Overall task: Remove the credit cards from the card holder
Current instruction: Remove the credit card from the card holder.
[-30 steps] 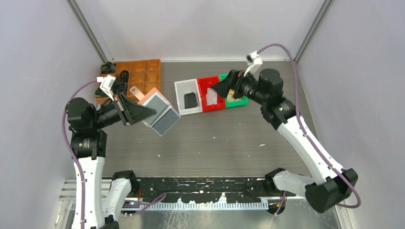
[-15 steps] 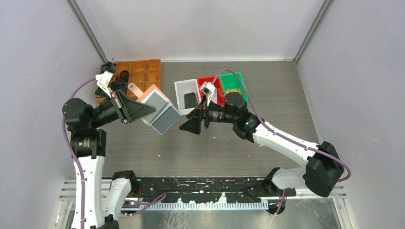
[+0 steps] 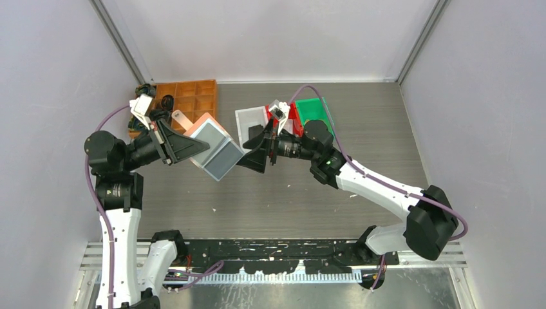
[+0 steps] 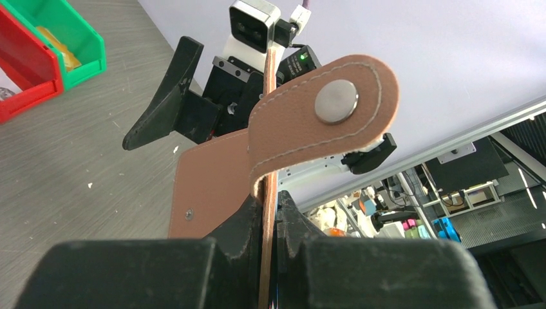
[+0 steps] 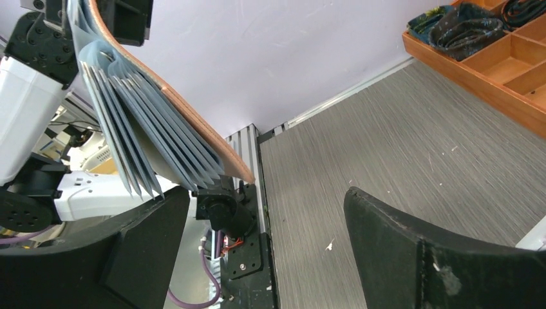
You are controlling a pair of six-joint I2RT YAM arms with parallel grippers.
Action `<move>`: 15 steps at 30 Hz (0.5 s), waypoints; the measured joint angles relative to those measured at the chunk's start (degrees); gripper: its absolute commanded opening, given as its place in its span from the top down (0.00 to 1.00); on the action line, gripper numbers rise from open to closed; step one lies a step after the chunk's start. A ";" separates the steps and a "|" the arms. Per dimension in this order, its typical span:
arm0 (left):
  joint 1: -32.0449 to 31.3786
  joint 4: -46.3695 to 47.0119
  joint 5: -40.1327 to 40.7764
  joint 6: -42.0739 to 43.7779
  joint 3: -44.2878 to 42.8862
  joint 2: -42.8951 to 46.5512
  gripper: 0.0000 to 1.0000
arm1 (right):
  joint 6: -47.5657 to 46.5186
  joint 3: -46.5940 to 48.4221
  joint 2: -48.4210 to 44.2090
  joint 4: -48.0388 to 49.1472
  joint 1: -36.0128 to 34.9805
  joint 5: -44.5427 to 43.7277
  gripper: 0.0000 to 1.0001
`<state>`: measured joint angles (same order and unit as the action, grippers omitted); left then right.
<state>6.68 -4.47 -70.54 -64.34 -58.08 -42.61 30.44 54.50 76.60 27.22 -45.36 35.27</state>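
Note:
My left gripper (image 3: 193, 145) is shut on the card holder (image 3: 216, 152), a salmon-pink wallet held open in the air with its grey pockets facing right. In the left wrist view its edge (image 4: 269, 212) is clamped between the fingers, and the pink tab with its snap (image 4: 325, 106) curls above. My right gripper (image 3: 252, 158) is open and empty, just right of the wallet. In the right wrist view the fanned grey pockets (image 5: 138, 119) hang above my open right gripper (image 5: 270, 225). I cannot tell whether cards sit in them. A yellowish card (image 4: 56, 48) lies in the green bin (image 4: 77, 48).
A white bin (image 3: 246, 119) holding a dark item, a red bin (image 3: 295, 117) and the green bin (image 3: 315, 108) stand in a row behind the right arm. A brown wooden compartment tray (image 3: 190, 98) is at the back left. Grey walls close in on both sides.
My right arm has swung from the green bin leftward and down to the wallet, its gripper open. My left arm holds the wallet almost still.

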 measured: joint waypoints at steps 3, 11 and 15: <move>0.02 0.42 0.02 -0.15 -0.04 0.00 1.00 | 0.42 0.28 0.00 0.63 -0.09 0.00 0.07; 0.02 1.07 0.02 -0.15 -0.09 0.04 1.00 | 2.54 1.16 0.00 1.20 -0.46 0.63 0.06; 0.02 0.85 0.07 1.44 -0.09 0.44 1.00 | 3.76 1.53 0.00 2.36 -1.22 2.71 0.04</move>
<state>6.70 -3.62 -70.48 -62.89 -58.17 -42.17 34.20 56.03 76.60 29.58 -46.59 37.98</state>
